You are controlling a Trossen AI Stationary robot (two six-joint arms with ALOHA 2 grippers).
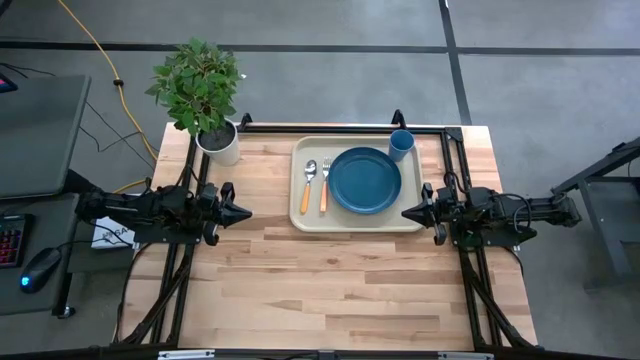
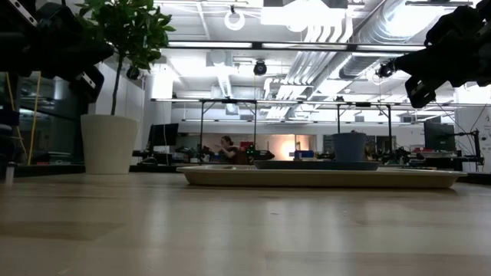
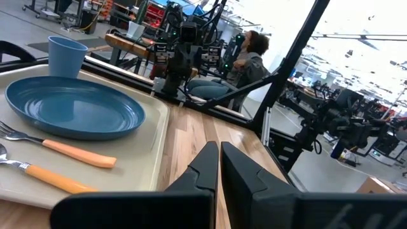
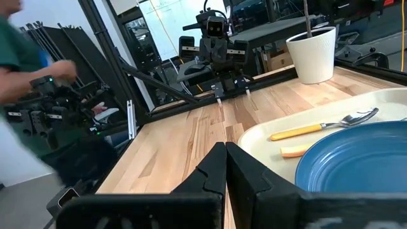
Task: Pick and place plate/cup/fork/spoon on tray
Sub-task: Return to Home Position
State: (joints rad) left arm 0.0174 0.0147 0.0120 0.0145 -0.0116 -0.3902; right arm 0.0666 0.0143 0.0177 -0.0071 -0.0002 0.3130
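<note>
From my seat the near half of the table [image 1: 330, 290] is bare wood, nothing on it. Mid-table both arms sit parked over the side edges: left gripper [image 1: 243, 212] at 9 o'clock of the tray, right gripper [image 1: 408, 213] at 3 o'clock just off the tray's near right corner, tips aimed at each other. Both wrist views show fingers pressed together with nothing between them, so both clenched and empty. Beyond them, the tray [image 1: 358, 225] lies on the far half of the table. Everything I care about is already on it: spoon [image 1: 308, 184] at the tray's 9 o'clock side, fork [image 1: 324, 184] just beside it toward the plate, handles pointing near, bowl and tines far. Plate [image 1: 365, 180] sits centre to right of centre, flat. Cup [image 1: 401, 145] upright at the tray's 1 o'clock corner, just beside the plate rim; can't tell if they touch. Low view agrees: cup and plate ride above the tray rim, nothing tipped. Plant pot [image 1: 220, 143] at the far left corner of the table, well apart from the tray, not part of this. My read: all four items placed, task looks done, nothing left to pick. A person shows in the room beyond the table, clear of the arms.
</note>
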